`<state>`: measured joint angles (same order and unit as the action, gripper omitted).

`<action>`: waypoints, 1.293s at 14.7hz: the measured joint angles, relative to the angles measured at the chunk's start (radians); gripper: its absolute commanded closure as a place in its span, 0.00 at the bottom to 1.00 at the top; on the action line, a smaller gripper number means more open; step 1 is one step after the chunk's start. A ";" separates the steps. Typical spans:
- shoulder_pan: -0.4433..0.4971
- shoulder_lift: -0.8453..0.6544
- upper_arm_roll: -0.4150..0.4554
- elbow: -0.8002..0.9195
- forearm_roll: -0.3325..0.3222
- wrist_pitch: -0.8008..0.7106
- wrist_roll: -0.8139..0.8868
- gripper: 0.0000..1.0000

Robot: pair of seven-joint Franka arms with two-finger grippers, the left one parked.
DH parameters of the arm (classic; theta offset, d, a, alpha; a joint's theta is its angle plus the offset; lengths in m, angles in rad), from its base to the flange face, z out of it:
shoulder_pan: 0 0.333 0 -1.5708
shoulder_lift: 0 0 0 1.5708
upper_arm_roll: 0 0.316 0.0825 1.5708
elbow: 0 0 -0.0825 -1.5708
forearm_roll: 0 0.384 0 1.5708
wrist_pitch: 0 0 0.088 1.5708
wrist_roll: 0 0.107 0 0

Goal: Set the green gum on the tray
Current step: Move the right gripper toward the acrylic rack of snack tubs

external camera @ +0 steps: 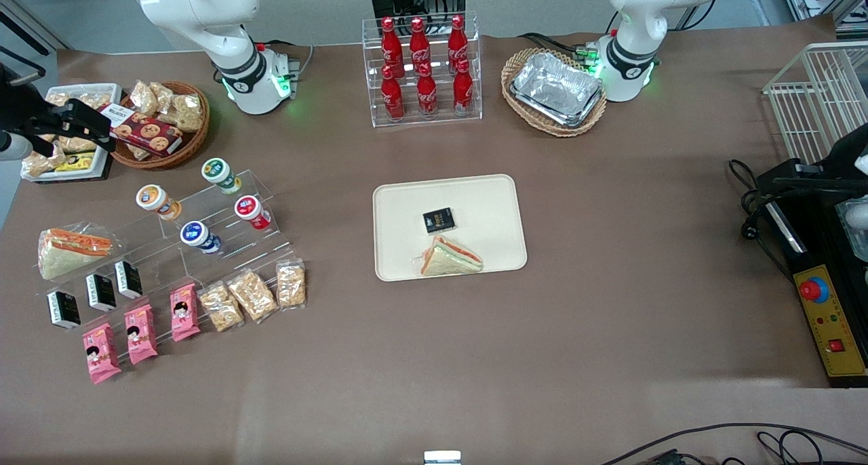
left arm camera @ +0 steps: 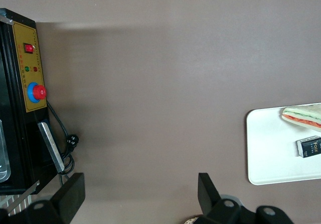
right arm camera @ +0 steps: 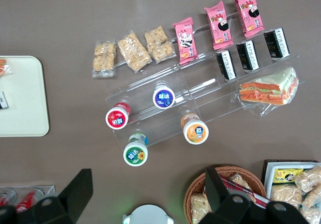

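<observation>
Hovering high over the snack display at the working arm's end of the tabletop (external camera: 610, 302), the gripper (right arm camera: 145, 196) holds its jaws spread wide and empty. The green gum (external camera: 220, 174) stands on the clear stepped shelf (external camera: 224, 231), well apart from the tray (external camera: 495, 214).

The green gum (external camera: 220, 175) is seated on the acrylic stand (external camera: 224, 231), well apart from the tray (external camera: 488, 200); the gripper (external camera: 64, 123) is positioned above the snack basket (external camera: 193, 136).

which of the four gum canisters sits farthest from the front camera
The green gum, on the clear stand's highest step; the orange, red and blue ones sit nearer. The gripper hovers open above the snack baskets.
</observation>
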<state>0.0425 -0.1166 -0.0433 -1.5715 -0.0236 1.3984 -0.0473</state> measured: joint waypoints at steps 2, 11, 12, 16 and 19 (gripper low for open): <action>0.000 0.000 -0.002 0.000 0.000 0.000 0.000 0.00; 0.003 -0.011 -0.007 -0.031 0.000 -0.002 -0.001 0.00; 0.004 -0.028 -0.007 -0.059 0.000 0.010 -0.002 0.00; 0.009 -0.193 -0.004 -0.308 0.000 0.170 -0.008 0.00; 0.020 -0.310 -0.001 -0.487 0.000 0.254 -0.008 0.00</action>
<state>0.0629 -0.4263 -0.0442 -2.0589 -0.0237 1.6528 -0.0549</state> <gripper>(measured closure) 0.000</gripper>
